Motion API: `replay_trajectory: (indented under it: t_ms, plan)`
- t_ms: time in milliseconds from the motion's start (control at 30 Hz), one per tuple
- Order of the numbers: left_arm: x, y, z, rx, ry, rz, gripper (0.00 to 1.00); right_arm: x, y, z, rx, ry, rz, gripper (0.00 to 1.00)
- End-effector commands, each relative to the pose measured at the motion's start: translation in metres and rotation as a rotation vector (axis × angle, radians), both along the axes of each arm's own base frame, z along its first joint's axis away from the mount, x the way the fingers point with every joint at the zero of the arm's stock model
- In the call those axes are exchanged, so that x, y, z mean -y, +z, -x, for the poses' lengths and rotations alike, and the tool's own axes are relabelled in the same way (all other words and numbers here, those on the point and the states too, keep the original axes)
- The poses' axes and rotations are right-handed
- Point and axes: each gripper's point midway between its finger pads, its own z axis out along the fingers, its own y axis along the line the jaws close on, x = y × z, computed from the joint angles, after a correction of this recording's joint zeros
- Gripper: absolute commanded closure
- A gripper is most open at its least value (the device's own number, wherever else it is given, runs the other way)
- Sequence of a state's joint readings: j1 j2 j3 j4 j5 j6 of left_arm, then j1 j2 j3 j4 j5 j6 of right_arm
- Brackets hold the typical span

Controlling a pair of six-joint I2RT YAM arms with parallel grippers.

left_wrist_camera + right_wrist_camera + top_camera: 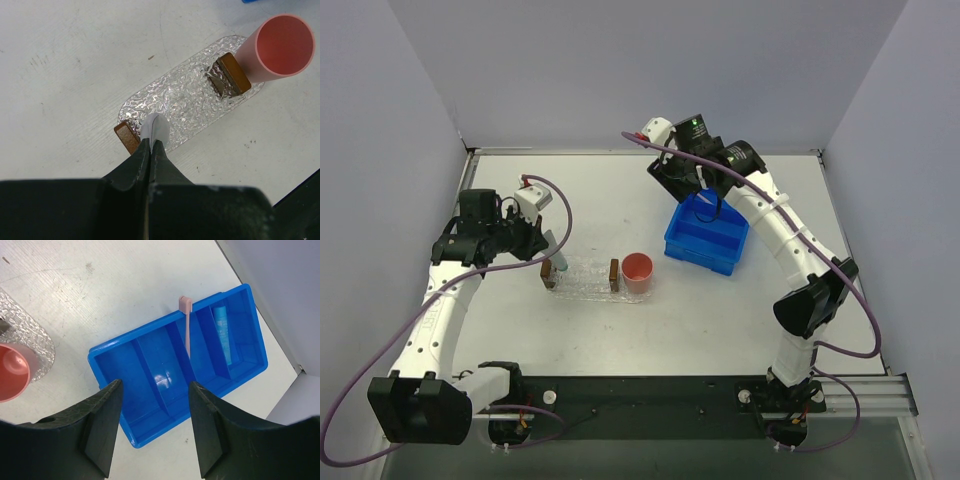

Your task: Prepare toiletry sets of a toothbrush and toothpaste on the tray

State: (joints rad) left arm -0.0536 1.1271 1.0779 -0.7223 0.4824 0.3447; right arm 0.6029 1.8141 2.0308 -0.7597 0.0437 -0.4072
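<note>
Across the white table [620, 200], the job looks barely begun. The blue divided bin [150, 365] sits to the right, and the right gripper [155, 390] hovers above it with its fingers spread wide and nothing between them. The tray [185, 95] lies left of the bin, bare in its middle (two small brown blocks [229, 75] sit at its ends). A pink cup [280, 45] stands on its right end. Inside the bin, the toothbrush [186, 330] lies along a divider with its head poking over the rim. The light blue toothpaste [223, 335] lies flat in the end compartment beside it. The whitish-grey toothpaste [154, 126] is pinched in the left gripper [151, 142], jaws pressed onto the tube, over the tray's left end beside one brown block. No set appears laid out yet: one tube looks ready to be set down, and the toothbrush and second tube are yet to be fetched.
</note>
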Motion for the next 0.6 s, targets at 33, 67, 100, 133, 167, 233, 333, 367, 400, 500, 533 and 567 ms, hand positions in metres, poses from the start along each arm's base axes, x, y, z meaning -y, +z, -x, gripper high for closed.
replay_trajectory:
  t_ms: [33, 67, 100, 133, 167, 233, 333, 367, 400, 500, 533, 567]
  plan:
    - [0.0041, 0.0151, -0.0099, 0.075, -0.025, 0.006, 1.00, -0.0012, -0.0010, -0.0039, -0.007, -0.016, -0.016, 0.50]
    - [0.0039, 0.0156, -0.0102, 0.077, -0.024, 0.005, 1.00, -0.0019, -0.0004, -0.0037, -0.006, -0.014, -0.017, 0.50]
    - [0.0036, 0.0149, -0.0102, 0.076, -0.024, 0.003, 1.00, -0.0021, -0.0011, -0.0039, -0.007, -0.014, -0.016, 0.50]
    - [0.0035, 0.0153, -0.0101, 0.077, -0.025, 0.002, 1.00, -0.0023, -0.0012, -0.0042, -0.007, -0.014, -0.016, 0.50]
    - [0.0033, 0.0164, -0.0106, 0.080, -0.024, 0.001, 1.00, -0.0025, -0.0019, -0.0040, -0.010, -0.014, -0.017, 0.50]
    - [0.0030, 0.0176, -0.0103, 0.083, -0.022, 0.000, 1.00, -0.0029, -0.0026, -0.0041, -0.011, -0.013, -0.017, 0.50]
    - [0.0031, 0.0184, -0.0088, 0.086, -0.024, 0.000, 1.00, -0.0031, -0.0033, -0.0042, -0.014, -0.015, -0.018, 0.50]
    - [0.0027, 0.0186, -0.0082, 0.086, -0.025, -0.003, 1.00, -0.0031, -0.0033, -0.0042, -0.014, -0.015, -0.018, 0.50]
    - [0.0026, 0.0191, -0.0072, 0.088, -0.026, -0.004, 1.00, -0.0037, -0.0033, -0.0039, -0.014, -0.014, -0.018, 0.50]
    - [0.0026, 0.0187, -0.0042, 0.086, -0.029, -0.005, 1.00, -0.0038, -0.0049, -0.0040, -0.017, -0.014, -0.016, 0.50]
    - [0.0026, 0.0181, -0.0040, 0.085, -0.029, -0.005, 1.00, -0.0037, -0.0042, -0.0038, -0.016, -0.014, -0.016, 0.50]
    - [0.0024, 0.0185, -0.0039, 0.086, -0.027, -0.005, 1.00, -0.0042, -0.0035, -0.0033, -0.015, -0.012, -0.017, 0.50]
